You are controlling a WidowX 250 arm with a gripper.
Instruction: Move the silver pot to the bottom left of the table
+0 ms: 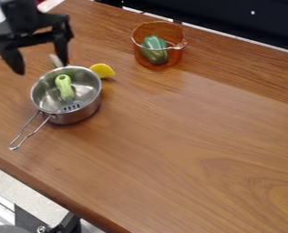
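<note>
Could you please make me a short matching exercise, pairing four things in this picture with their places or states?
1. Silver metal pot
2. Long pale green object
3. Yellow object
4. Black robot gripper

A. Beside the pot's upper right rim
B. Upper left, jaws apart
C. Inside the pot
D. Upright, handle toward the lower left

Pairs: 1-D, 2-C, 3-A, 4-B

Brown wood-grain table, soft sheen on top; pale floor past lower-left edge; black panel beyond far edge.
</note>
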